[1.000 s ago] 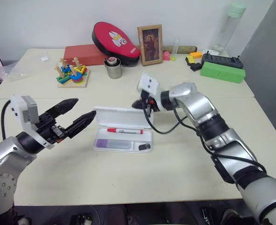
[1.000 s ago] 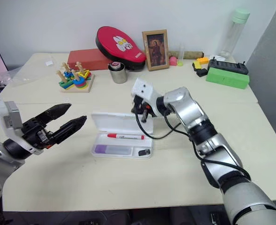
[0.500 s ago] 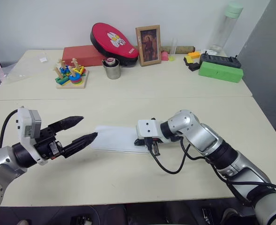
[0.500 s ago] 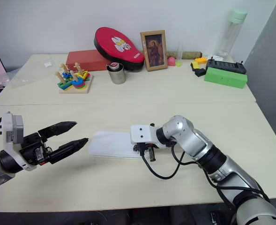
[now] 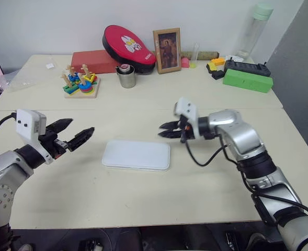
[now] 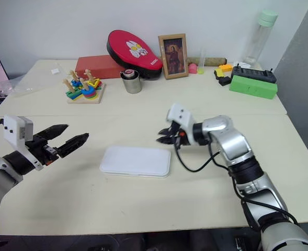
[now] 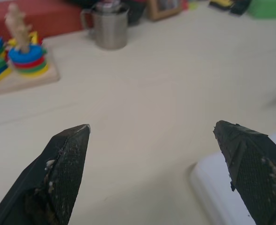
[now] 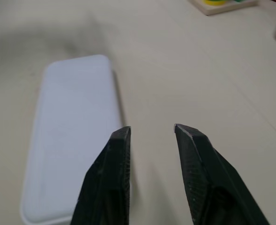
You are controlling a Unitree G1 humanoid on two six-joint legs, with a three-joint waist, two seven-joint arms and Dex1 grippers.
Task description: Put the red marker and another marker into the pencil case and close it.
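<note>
Fingers of the left gripper (image 5: 74, 133) stand spread wide with nothing between them, raised over the table (image 5: 206, 178). Just to its right, lower and clear of its tips, the pencil case (image 5: 136, 155) lies flat with its lid shut; the markers inside cannot be seen. Right of the case, above and beside its far corner, the right gripper (image 5: 165, 129) hangs partly parted, holding nothing, tips pointing toward the left gripper.
</note>
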